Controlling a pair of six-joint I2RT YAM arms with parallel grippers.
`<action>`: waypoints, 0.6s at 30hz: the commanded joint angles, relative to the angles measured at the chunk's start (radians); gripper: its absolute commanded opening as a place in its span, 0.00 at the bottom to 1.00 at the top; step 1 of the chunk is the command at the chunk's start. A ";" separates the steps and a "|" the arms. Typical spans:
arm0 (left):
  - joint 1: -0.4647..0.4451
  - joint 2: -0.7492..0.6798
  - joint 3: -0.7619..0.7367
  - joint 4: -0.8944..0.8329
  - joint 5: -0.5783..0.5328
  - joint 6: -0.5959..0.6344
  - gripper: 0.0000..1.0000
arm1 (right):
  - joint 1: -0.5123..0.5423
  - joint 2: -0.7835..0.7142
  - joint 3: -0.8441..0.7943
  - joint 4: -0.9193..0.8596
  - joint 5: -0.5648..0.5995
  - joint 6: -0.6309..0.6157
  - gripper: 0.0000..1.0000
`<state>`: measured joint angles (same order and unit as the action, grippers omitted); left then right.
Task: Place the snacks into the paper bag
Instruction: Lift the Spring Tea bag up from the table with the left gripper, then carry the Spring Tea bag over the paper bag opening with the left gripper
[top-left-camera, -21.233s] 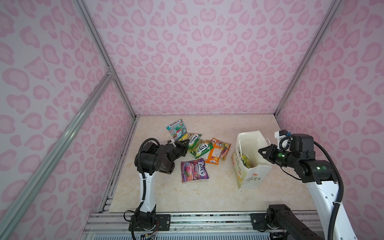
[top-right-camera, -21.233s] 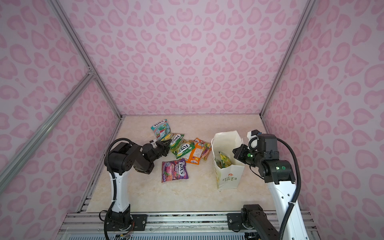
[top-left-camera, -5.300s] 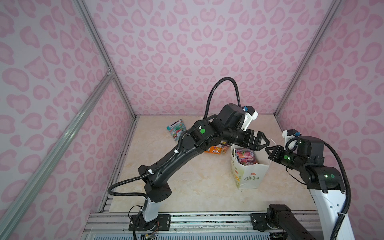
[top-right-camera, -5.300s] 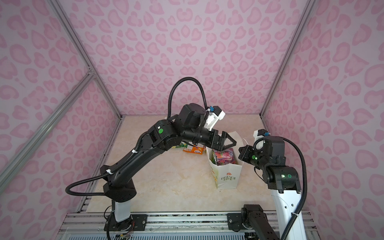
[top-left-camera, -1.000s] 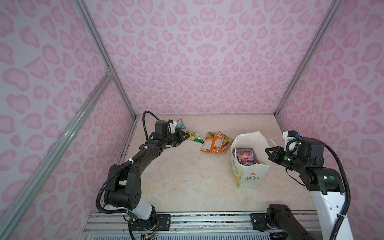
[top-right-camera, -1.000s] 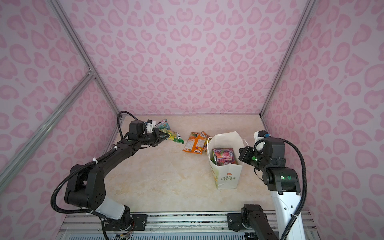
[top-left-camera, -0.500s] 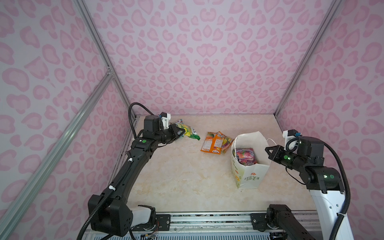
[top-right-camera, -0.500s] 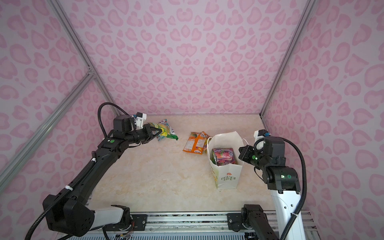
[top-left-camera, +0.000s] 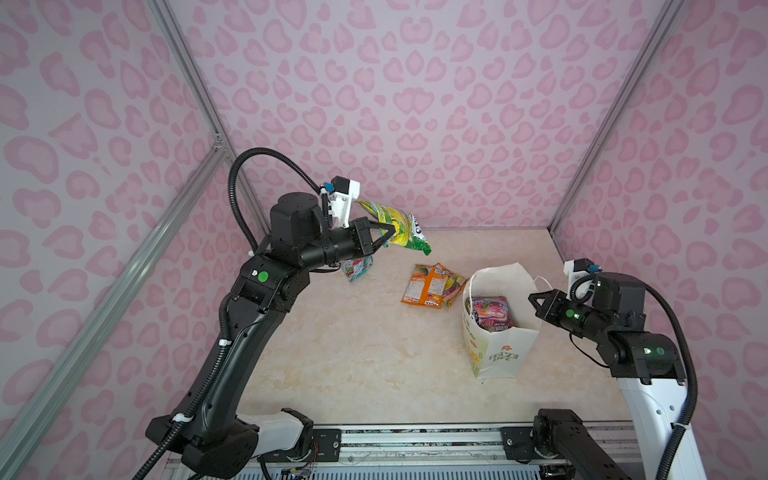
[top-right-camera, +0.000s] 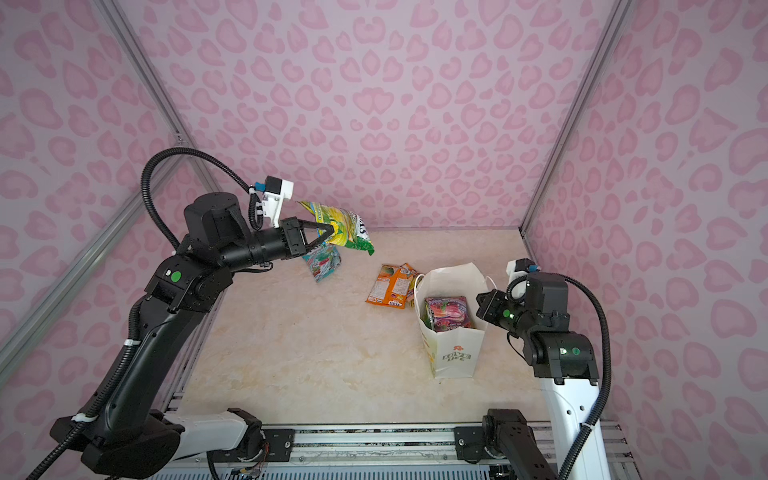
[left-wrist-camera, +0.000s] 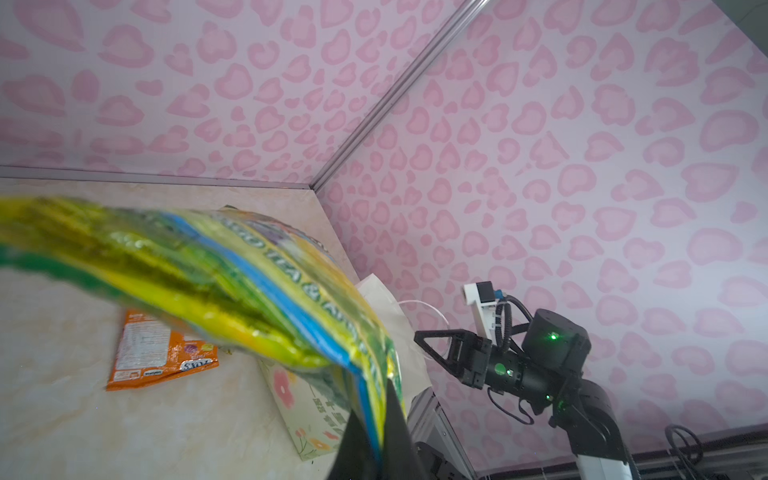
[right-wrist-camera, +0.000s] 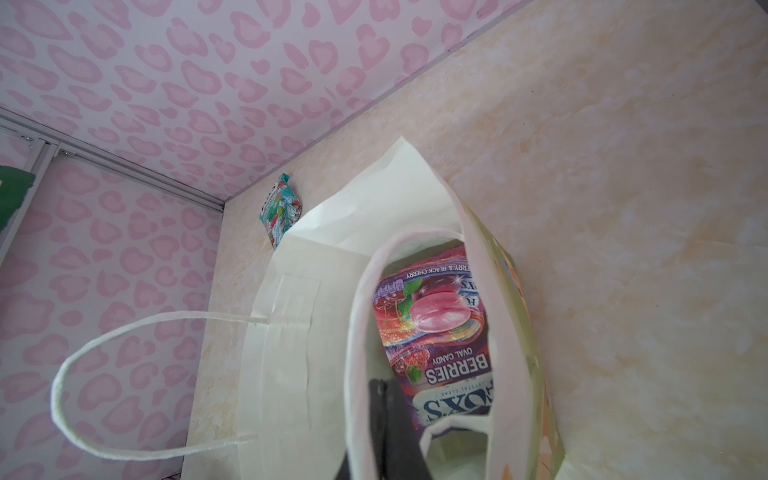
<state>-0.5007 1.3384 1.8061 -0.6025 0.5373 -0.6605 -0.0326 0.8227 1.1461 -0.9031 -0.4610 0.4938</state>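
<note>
**A green-yellow pouch (top-left-camera: 409, 232) is held in the air by the left gripper (top-left-camera: 390, 233), well apart from the paper bag (top-left-camera: 505, 353).**

The jaws of the left gripper are closed on one edge of this pouch, which is blurred and cut off in the left wrist view. The paper bag stands upright on the table (top-left-camera: 353, 353) at the right side, with open mouth. Its rim is pinched by the closed right gripper (top-left-camera: 533, 298), whose fingertips are partly covered by paper in the right wrist view. Inside the bag a purple pouch (top-left-camera: 492, 311) is seen; what lies under it is hidden. An orange pouch (top-left-camera: 426, 286) lies just beside the bag and covers most of another pouch (top-left-camera: 455, 284), whose print cannot be read. A teal pouch (top-left-camera: 357, 266) is partly hidden behind the left arm (top-left-camera: 249, 332).
</note>
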 joint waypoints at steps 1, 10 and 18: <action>-0.055 0.048 0.093 0.012 -0.014 0.042 0.03 | 0.001 -0.002 0.000 0.018 -0.007 0.004 0.00; -0.234 0.294 0.415 -0.047 -0.015 0.086 0.03 | 0.002 -0.009 -0.004 0.013 -0.004 0.009 0.00; -0.364 0.442 0.492 -0.163 -0.088 0.136 0.03 | 0.002 -0.014 -0.001 0.004 0.003 0.000 0.00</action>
<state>-0.8356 1.7588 2.2700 -0.7532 0.4629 -0.5621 -0.0330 0.8108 1.1473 -0.9077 -0.4637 0.5045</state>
